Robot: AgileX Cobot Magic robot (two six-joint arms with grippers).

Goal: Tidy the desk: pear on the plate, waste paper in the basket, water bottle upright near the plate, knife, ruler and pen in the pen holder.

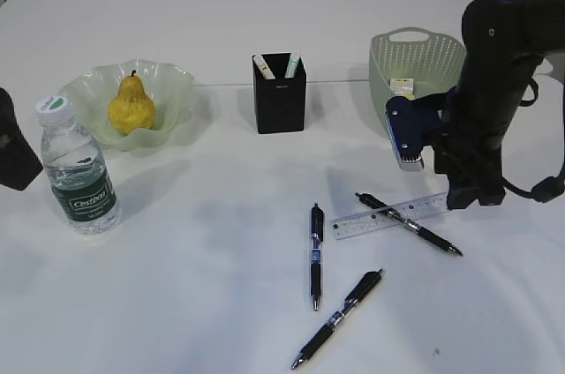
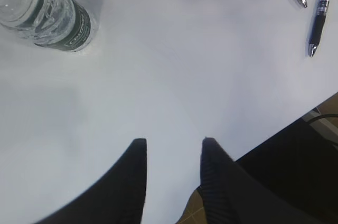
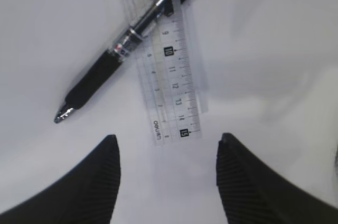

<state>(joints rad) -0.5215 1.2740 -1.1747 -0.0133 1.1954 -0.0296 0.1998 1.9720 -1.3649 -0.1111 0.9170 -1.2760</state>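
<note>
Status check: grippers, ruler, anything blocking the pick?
Both grippers open and empty: right gripper above the ruler end, left gripper over bare desk. Ruler flat on desk. One pen lies under it.

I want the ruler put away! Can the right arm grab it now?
Probably. The right gripper hangs open just above the end of the ruler, and a black pen lies under it, so the pen doesn't block the ruler from above.
</note>
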